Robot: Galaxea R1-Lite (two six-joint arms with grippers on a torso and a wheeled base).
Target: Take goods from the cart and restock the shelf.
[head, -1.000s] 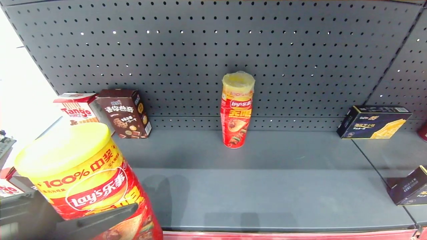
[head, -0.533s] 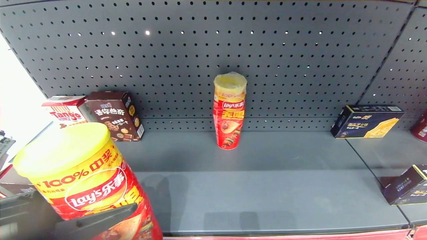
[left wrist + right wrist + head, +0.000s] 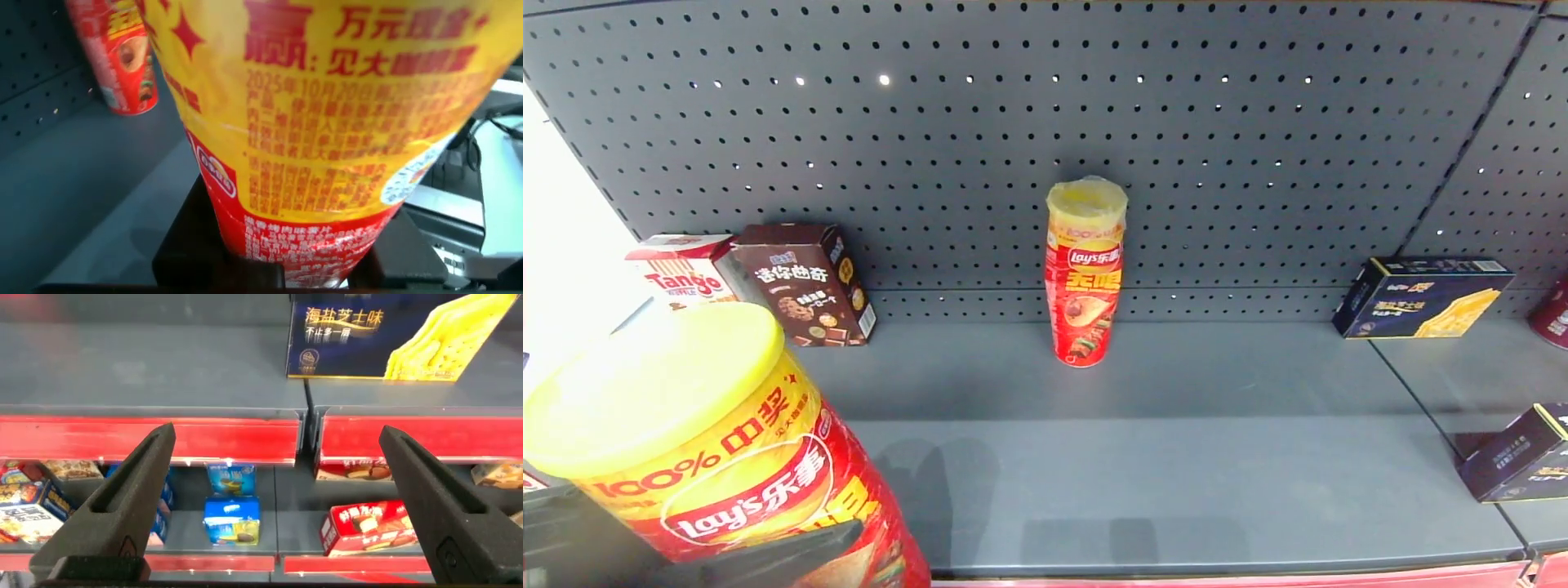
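A tall red cardboard crisp canister with a yellow plastic lid [image 3: 719, 457] is held clamped in the left hand [image 3: 294, 255], at the front left of the grey metal shelf [image 3: 1176, 457]. 1 matching canister [image 3: 1085, 273] is seen upright at the shelf's back. The right hand [image 3: 278, 437] is spread apart, empty.

Grey metal shelf [image 3: 1176, 457]: tall red-and-yellow chip canister [image 3: 1085, 273] upright at rear centre, near the perforated back panel [image 3: 1094, 98]. Rear left: brown cardboard biscuit box [image 3: 809, 282], with white-and-red wafer box [image 3: 682, 273] just beside it, further left. Rear right: dark blue cracker box [image 3: 1421, 298]. Front left: yellow-lidded chip canister [image 3: 711, 457], tilted.
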